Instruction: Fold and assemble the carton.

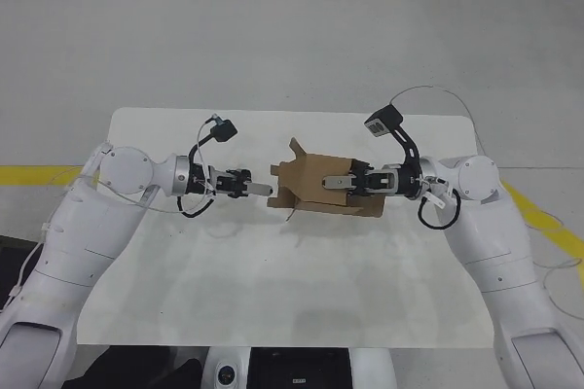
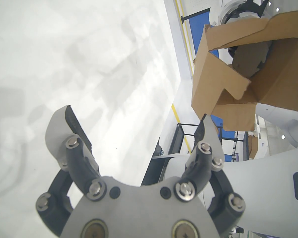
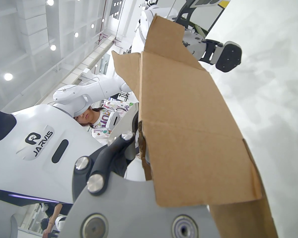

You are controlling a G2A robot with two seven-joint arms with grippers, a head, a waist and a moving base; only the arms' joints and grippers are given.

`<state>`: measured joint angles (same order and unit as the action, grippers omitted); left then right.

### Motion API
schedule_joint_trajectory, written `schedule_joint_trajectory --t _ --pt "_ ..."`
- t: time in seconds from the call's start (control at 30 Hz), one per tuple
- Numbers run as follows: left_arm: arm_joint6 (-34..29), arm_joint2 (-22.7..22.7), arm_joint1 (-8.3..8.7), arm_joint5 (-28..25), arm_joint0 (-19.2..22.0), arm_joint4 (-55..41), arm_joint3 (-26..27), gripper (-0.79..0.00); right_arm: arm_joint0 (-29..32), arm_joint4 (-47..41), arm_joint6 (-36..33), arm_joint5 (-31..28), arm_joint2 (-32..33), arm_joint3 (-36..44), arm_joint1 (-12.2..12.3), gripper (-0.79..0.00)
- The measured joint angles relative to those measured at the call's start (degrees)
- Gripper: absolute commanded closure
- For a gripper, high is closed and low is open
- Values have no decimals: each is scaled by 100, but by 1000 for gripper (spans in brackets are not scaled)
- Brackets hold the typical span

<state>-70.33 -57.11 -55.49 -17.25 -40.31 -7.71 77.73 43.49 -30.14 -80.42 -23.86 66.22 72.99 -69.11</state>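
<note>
A brown carton (image 1: pixel 316 185) is held above the middle of the white table (image 1: pixel 273 282), partly erected, with its end flaps loose. My right gripper (image 1: pixel 333 181) is shut on the carton's upper wall. In the right wrist view one finger (image 3: pixel 132 121) presses the carton (image 3: pixel 186 125) and the other finger is hidden behind the board. My left gripper (image 1: pixel 263 187) is open just off the carton's flapped end, with nothing between its fingers. In the left wrist view the left gripper (image 2: pixel 139 125) faces the carton (image 2: pixel 238 80), whose open end shows loose flaps sticking outward.
The table's far edge (image 1: pixel 292 112) lies behind both arms. A yellow floor line (image 1: pixel 19 175) runs beside the table on each side. Bare tabletop stretches in front of the carton toward the near edge.
</note>
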Motion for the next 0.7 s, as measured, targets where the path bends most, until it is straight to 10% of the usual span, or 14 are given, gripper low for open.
schedule_joint_trajectory --t 0.7 --pt "-105 151 -43 -29 107 62 259 -785 -98 -129 -17 17 -509 47 -26 0"
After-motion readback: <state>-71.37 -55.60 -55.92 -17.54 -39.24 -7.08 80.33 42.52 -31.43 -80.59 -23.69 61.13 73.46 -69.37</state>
